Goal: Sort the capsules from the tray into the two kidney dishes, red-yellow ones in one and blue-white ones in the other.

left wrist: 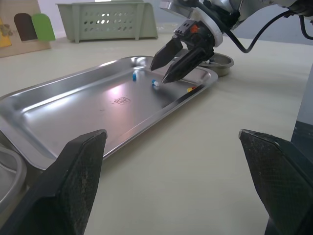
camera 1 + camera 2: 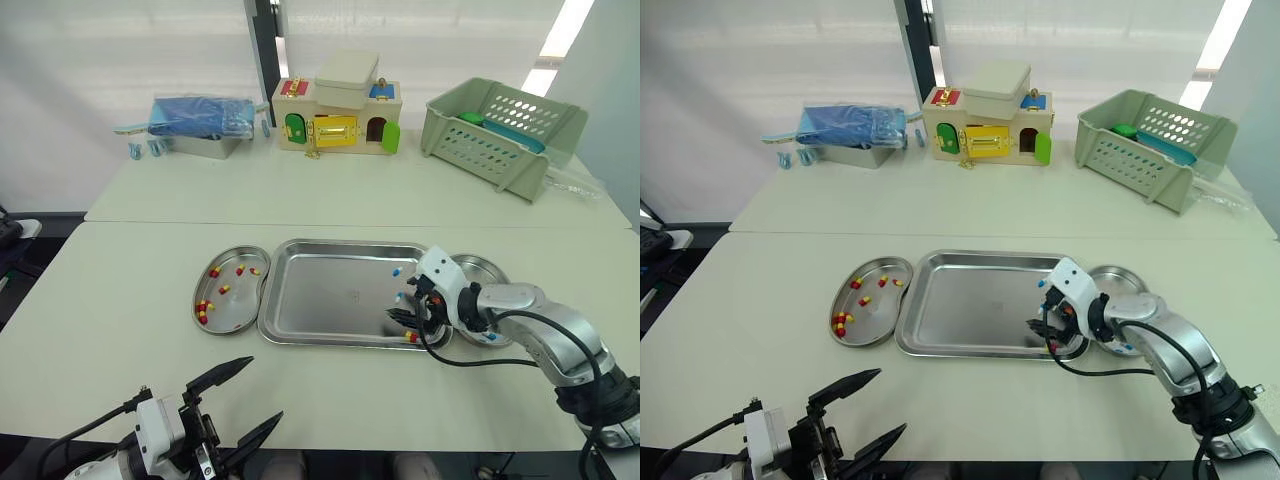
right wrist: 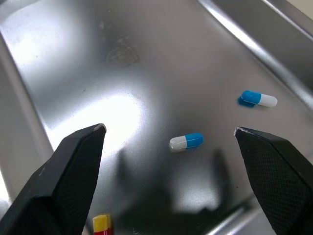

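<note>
The steel tray (image 2: 330,300) lies mid-table with two blue-white capsules (image 3: 186,141) (image 3: 259,99) and one red-yellow capsule (image 3: 101,223) near its right end. My right gripper (image 2: 405,318) hovers open just above that end, one blue-white capsule lying between its fingertips in the right wrist view, untouched. The left kidney dish (image 2: 230,290) holds several red-yellow capsules. The right kidney dish (image 2: 482,268) sits partly behind my right wrist. My left gripper (image 2: 265,388) is open and empty, low near the table's front edge, left of the tray.
Along the back of the table stand a green plastic basket (image 2: 505,130), a wooden toy house box (image 2: 338,115) and a blue bag in a metal box (image 2: 200,120). A seam runs across the table behind the tray.
</note>
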### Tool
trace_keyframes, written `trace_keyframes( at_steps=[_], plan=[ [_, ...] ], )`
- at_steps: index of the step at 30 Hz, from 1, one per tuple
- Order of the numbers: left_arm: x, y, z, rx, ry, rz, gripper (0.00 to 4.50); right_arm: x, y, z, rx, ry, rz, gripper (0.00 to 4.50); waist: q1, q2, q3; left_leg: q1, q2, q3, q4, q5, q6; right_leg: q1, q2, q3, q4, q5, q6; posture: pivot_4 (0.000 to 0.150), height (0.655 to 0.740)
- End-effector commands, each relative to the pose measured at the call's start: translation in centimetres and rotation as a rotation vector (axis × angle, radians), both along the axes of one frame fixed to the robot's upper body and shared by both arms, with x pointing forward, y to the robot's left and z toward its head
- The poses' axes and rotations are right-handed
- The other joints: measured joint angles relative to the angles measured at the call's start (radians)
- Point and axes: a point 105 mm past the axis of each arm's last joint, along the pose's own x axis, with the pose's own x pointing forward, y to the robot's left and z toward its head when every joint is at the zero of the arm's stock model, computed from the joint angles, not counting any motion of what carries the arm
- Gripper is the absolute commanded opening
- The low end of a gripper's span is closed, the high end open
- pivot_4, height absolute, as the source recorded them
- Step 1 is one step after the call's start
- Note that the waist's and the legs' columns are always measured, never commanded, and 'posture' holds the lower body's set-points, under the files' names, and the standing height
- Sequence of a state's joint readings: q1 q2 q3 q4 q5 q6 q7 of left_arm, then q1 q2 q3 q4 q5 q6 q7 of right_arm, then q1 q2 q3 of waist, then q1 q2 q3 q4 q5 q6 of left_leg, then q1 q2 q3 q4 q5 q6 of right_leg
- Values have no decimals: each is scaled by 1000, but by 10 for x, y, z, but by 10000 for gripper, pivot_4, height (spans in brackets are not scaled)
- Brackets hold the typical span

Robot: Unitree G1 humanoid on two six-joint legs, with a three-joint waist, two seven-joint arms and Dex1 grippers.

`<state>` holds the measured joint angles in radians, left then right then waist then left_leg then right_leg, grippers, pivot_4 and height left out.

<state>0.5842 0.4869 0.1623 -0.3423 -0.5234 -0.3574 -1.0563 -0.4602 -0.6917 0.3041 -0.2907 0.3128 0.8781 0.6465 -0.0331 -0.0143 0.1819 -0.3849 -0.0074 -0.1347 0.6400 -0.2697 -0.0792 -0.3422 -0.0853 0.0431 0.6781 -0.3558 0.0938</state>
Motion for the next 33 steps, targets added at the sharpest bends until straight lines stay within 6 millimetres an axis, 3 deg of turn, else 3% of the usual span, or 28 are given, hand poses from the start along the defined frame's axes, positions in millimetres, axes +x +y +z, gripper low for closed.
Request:
trace_keyframes(
  at_steps=[1, 9, 12, 17, 21, 30, 33],
  plan=[
    [-2, -3, 4, 1, -24, -10, 45000, 7, 1, 7, -17, -42, 16, 44583, 0, 0, 0, 0, 0, 0, 0, 0, 0, 0, 0, 0, 0, 0, 0, 1500, 7400],
    [-1, -4, 5, 1, -22, -9, 45000, 6, 0, -4, -52, -12, 17, 44583, 0, 0, 0, 0, 0, 0, 0, 0, 0, 0, 0, 0, 0, 0, 0, 1500, 7400],
    [-1, -5, 5, -1, -22, -9, 45000, 6, 0, -4, -55, -12, 17, 38456, 0, 0, 0, 0, 0, 0, 0, 0, 0, 0, 0, 0, 0, 0, 0, 1500, 7400],
    [0, -5, 6, -2, -21, -7, 45000, 6, 1, -4, -54, -20, 22, 22241, 0, 0, 0, 0, 0, 0, 0, 0, 0, 0, 0, 0, 0, 0, 0, 1500, 7400],
    [0, -6, 6, -2, -20, -8, 45000, 5, 3, -5, -43, -16, 23, 12105, 0, 0, 0, 0, 0, 0, 0, 0, 0, 0, 0, 0, 0, 0, 0, 1500, 7400],
    [1, -7, 8, -1, -18, -6, 45000, 6, 2, -4, -30, -23, 20, 12105, 0, 0, 0, 0, 0, 0, 0, 0, 0, 0, 0, 0, 0, 0, 0, 1500, 7400],
    [2, -7, 8, 0, -18, -7, 45000, 7, 5, 8, 34, -47, 20, 12105, 0, 0, 0, 0, 0, 0, 0, 0, 0, 0, 0, 0, 0, 0, 0, 1500, 7400]
  ],
)
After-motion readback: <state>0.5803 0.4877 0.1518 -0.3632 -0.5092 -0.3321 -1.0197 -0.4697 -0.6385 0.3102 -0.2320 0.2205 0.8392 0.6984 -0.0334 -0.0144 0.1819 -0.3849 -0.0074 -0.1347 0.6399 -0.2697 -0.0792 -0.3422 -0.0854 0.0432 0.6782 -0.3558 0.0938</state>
